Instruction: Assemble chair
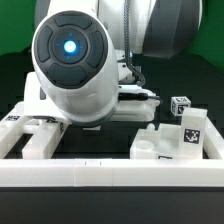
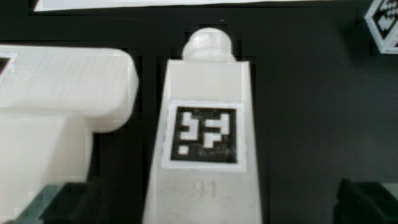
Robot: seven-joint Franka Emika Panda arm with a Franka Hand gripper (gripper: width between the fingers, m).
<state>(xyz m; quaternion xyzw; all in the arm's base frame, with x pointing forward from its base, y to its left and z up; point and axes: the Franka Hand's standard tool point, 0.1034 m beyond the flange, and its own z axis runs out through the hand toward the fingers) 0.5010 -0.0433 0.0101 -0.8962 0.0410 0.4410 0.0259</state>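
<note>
Tool [image 2: 203, 204] hovers spread over the tagged chair leg [image 2: 206, 95], likely pre-grasp; next move needs lowering and pinching it.

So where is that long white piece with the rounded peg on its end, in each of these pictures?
Wrist view: the long white piece fills the centre, tag facing up, beside a chunky white block.
Exterior view: I cannot pick it out; the arm blocks the middle of the scene.
Shared landmark: the black tabletop, on which the white parts lie in both views.
</note>
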